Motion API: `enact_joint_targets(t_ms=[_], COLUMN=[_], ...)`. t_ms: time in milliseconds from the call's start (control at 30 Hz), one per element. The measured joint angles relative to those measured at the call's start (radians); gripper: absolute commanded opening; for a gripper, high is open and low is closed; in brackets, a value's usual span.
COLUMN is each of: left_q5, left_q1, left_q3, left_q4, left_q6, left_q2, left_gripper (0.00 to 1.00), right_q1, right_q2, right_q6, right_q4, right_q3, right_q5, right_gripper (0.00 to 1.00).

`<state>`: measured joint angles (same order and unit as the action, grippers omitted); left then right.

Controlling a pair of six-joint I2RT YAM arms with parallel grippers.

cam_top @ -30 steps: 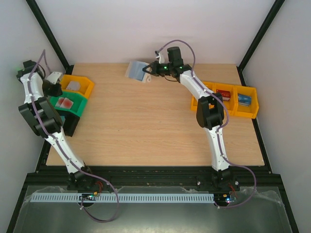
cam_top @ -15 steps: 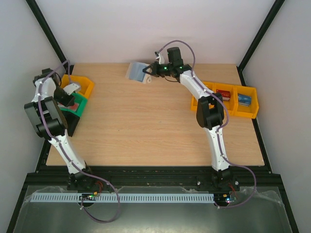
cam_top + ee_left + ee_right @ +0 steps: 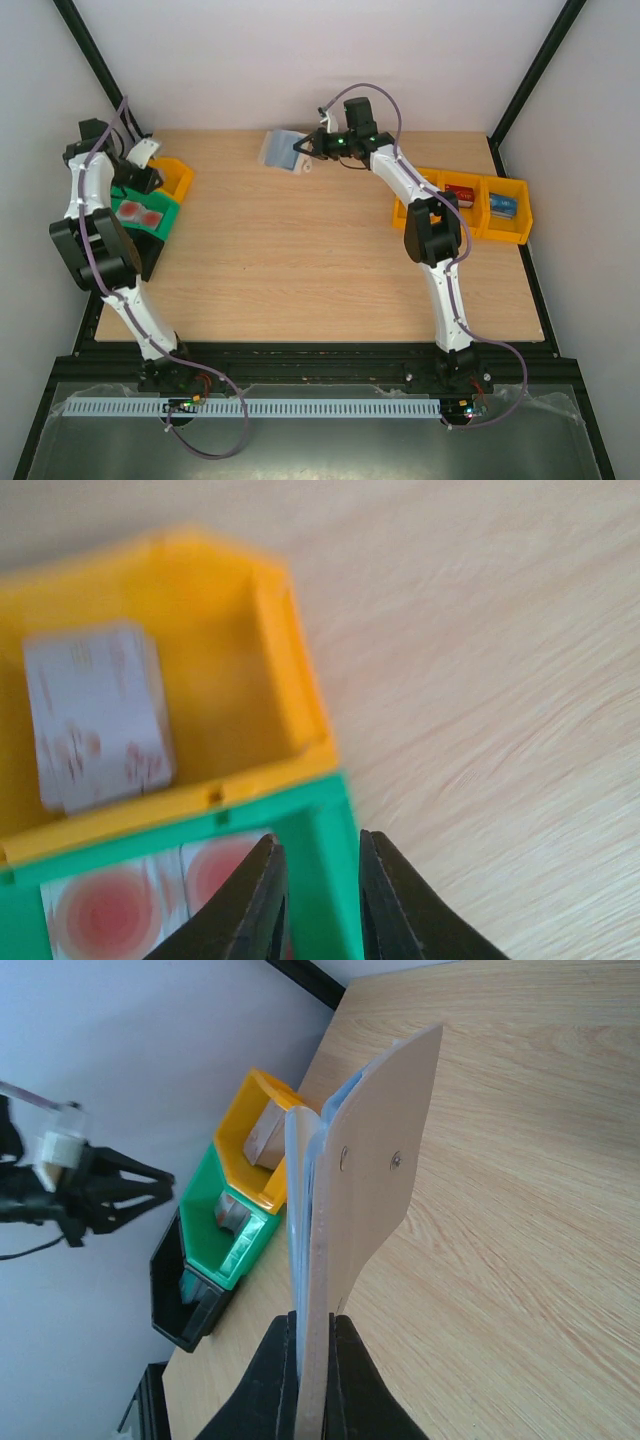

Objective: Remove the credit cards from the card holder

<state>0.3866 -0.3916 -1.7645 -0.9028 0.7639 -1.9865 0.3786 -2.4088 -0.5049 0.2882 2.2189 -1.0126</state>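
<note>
right wrist: right gripper [image 3: 315, 1360] clamps card holder [image 3: 370, 1190] by its edge.
top external: card holder at far middle of table [image 3: 320, 260].
left wrist: left gripper [image 3: 318, 900] narrow, empty, over green bin [image 3: 325, 830].
hidden: credit cards, if within card holder.

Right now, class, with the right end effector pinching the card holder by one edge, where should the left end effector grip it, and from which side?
Probably the beige flap's free edge on the card holder, opposite the right end effector. Held on edge, its leaves gape slightly there, giving a finger room. The left end effector should come from the robot's left, the unblocked side.
</note>
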Motion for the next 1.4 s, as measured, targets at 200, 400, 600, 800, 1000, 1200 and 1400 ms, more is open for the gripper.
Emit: enact_joint_targets(t_ms=[200,400,600,800,1000,1200,1400], left_q5=[0.237,0.483,0.498,0.402,0.335,0.404,0.534], left_q1=[0.139,0.297,0.484,0.581,0.616,0.636,0.626], left_q3=[0.016,0.207,0.388,0.454,0.444,0.497,0.545], left_q4=[0.132,0.454,0.624,0.727,0.756,0.815,0.857], left_q6=[-0.158,-0.397,-0.517,-0.667,-0.698,-0.719,-0.701], left_q2=[0.193,0.377,0.443,0.494,0.520,0.559,0.635], left_gripper=[0.61,0.99,1.00,1.00,1.00,0.83,0.06], right_q1=[0.004,0.027,0.068,0.068,0.047,0.097,0.157], right_q2=[0.035,0.144,0.282,0.390,0.498,0.577,0.602], right_q6=[0.033,0.153,0.275,0.323,0.311,0.308,0.253], right_q4=[0.042,0.154,0.216,0.222,0.177,0.140,0.064], right_q3=[0.000,-0.001,-0.015,-0.104,-0.269,-0.347,-0.365], right_q5=[-0.019,-0.020,-0.056,-0.134,-0.179,-0.148,-0.124], right_gripper=[0.02,0.02,0.02,0.02,0.02,0.02,0.02])
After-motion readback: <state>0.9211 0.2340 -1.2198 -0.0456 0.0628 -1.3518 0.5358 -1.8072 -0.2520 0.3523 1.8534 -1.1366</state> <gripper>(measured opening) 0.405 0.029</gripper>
